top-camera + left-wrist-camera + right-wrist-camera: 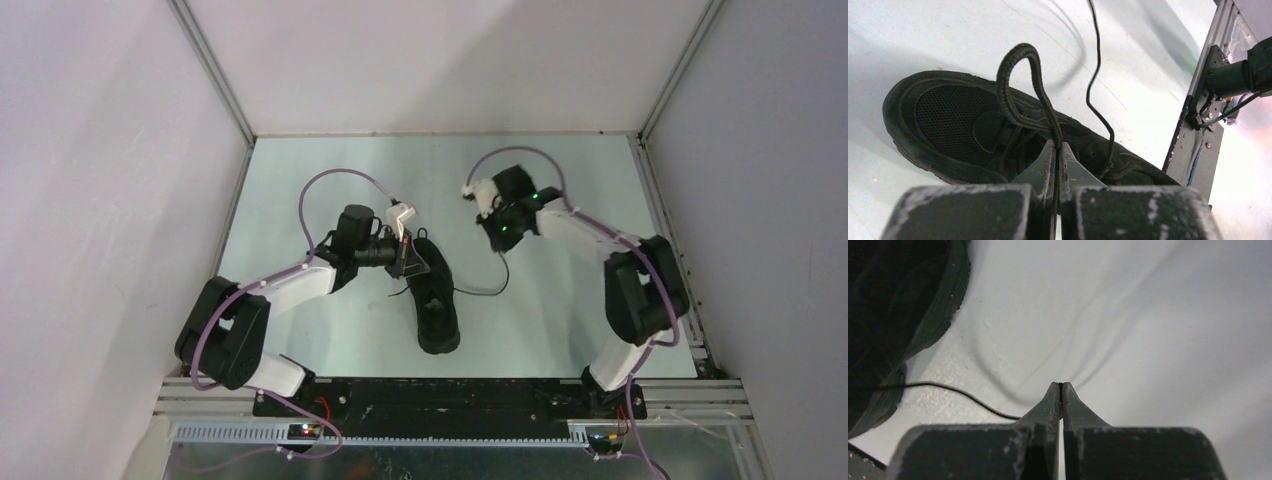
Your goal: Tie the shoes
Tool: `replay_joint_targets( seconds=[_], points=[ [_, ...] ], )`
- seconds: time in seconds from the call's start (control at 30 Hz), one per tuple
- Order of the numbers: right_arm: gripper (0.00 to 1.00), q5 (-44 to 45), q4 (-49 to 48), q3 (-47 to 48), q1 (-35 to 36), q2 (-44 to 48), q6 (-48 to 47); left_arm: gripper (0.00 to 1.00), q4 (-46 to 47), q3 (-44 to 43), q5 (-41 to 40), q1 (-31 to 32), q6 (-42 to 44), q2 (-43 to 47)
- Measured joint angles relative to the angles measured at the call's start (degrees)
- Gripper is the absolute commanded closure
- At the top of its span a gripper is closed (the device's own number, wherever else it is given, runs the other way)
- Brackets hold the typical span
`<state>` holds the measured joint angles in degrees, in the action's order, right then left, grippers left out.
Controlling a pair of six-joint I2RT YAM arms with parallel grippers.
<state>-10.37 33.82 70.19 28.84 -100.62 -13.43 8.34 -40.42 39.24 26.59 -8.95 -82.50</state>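
The black shoe (438, 303) lies mid-table, heel toward the arm bases, and shows on its side in the left wrist view (948, 117). My left gripper (408, 262) sits at the shoe's laced top. It is shut (1058, 146) on a thick lace loop (1015, 70) that stands up from its tips. A second thin lace (486, 291) leaves the shoe rightward and curves up to my right gripper (499, 243). In the left wrist view this lace (1096, 75) hangs clear of the table. The right gripper (1060, 386) is shut, with a dark sliver between its tips. The lace (948, 389) runs in behind its left finger.
White enclosure walls stand on three sides of the pale table (560, 330). A metal frame rail (1198, 130) and an arm base show at the right of the left wrist view. Purple cables (335, 180) arch over both arms.
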Motion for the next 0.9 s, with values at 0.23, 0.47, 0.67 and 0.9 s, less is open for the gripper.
replay_joint_targets(
  seconds=[0.23,0.47,0.67,0.9],
  points=[
    [1.00,-12.11,3.74,14.73,-6.88,4.31,-5.09,1.00,-1.33,-0.81,3.56,-0.13,3.61,-0.28],
    [1.00,-22.97,-4.55,18.99,-5.40,5.73,0.96,1.00,-4.20,-3.21,10.12,-0.37,8.22,-0.61],
    [1.00,-25.64,-11.61,17.22,3.21,7.15,3.80,1.00,-5.07,-3.23,15.50,-0.39,9.44,-0.87],
    [1.00,-26.45,-16.22,11.65,7.39,10.10,3.32,1.00,-4.24,-3.23,18.25,-0.48,8.66,-2.38]
  ],
)
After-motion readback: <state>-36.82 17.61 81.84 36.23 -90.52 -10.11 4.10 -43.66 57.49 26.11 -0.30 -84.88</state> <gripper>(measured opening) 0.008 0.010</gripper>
